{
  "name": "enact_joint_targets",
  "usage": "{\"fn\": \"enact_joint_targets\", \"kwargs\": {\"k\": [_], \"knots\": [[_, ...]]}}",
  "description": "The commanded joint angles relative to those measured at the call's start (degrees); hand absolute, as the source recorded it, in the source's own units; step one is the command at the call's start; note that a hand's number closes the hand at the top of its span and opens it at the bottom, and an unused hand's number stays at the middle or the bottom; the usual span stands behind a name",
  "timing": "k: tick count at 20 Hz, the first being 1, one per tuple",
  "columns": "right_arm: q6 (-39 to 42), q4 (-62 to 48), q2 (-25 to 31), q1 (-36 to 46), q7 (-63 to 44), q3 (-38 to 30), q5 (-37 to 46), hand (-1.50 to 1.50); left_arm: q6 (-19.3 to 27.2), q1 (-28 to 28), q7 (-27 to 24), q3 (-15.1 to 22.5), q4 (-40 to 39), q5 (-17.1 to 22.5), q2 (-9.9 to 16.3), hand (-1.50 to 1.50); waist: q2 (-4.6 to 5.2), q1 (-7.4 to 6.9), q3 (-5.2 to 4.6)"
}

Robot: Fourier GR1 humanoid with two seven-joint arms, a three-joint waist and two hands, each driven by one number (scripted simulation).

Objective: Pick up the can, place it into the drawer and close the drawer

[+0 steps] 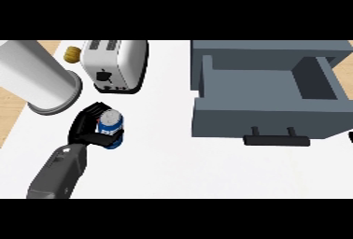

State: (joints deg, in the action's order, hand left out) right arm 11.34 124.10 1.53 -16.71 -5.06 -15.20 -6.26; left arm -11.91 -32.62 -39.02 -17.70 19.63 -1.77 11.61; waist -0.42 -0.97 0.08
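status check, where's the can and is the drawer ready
Left robot hand curled round the blue can. Right hand out of view. Grey drawer open. Counter between them bare.

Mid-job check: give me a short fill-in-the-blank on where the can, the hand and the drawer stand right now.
1. The black left hand is curled round the blue and white ____.
2. The grey drawer with the black handle stands ____.
3. The white toaster stands beyond the hand, to the ____ of the drawer.

Missing words: can; open; left
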Motion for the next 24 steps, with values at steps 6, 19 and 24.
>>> {"fn": "enact_joint_targets", "kwargs": {"k": [6,19,24], "knots": [[1.17,0.52,-1.36,-1.96,1.70,-0.66,-0.82,-1.50,8.41,6.05,11.83,1.78,24.25,4.77,-6.83,1.50,-0.08,0.18,0.02],[2.05,2.28,-0.07,-1.55,0.25,-2.78,-1.61,-1.50,20.41,9.03,40.02,20.21,62.04,2.59,-11.57,1.50,0.06,0.80,-0.03],[1.93,-1.19,-0.79,0.05,2.59,-1.89,0.23,-1.50,27.51,1.50,49.23,26.85,62.79,2.21,-11.60,1.50,0.27,1.25,-0.04]]}}
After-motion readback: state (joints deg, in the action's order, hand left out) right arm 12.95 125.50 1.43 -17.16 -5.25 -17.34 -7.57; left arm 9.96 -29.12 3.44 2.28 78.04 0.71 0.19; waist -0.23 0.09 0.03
